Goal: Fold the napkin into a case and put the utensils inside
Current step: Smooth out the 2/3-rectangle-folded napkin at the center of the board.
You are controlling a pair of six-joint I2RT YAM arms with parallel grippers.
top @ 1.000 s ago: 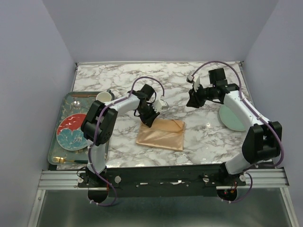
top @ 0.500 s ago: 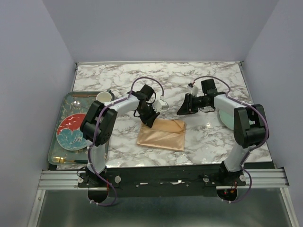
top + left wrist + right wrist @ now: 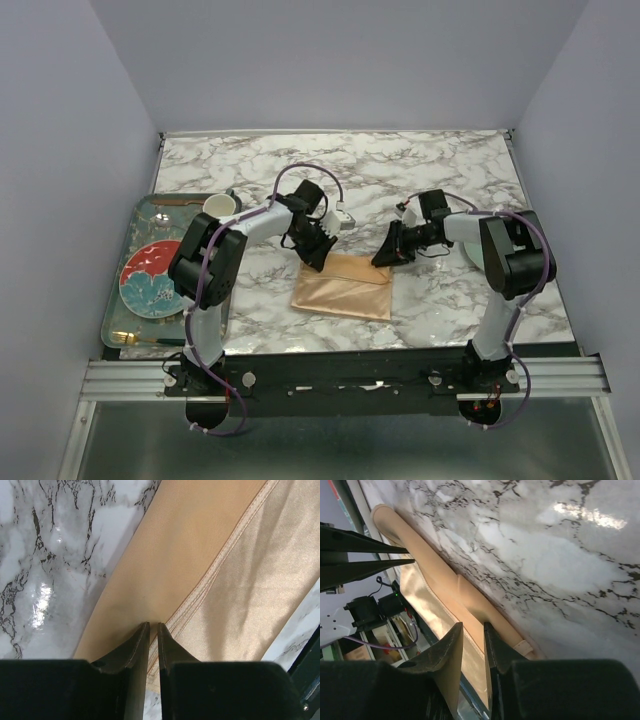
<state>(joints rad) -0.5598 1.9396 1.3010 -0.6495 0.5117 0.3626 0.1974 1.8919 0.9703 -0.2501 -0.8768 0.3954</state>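
The folded napkin (image 3: 342, 286) is lying mid-counter (image 3: 420, 170) between lavender walls (image 3: 330, 60). The left fingers (image 3: 140, 640) are pinching its far-left corner. The right fingers (image 3: 452, 642), narrowly parted, are straddling its far-right corner, grip unclear.

The napkin (image 3: 341, 284) is thin peach-orange cloth with a soft satin sheen, finely woven, with a stitched hem. Under the napkin, the table (image 3: 400, 165) looks like polished marble, white with grey veins, glossy enough to throw back the lights. At the napkin's corner the left gripper (image 3: 153, 626) has smooth matt black plastic fingers (image 3: 127, 655). Well left of the napkin, the utensils (image 3: 135, 340) look like gold-coloured metal.
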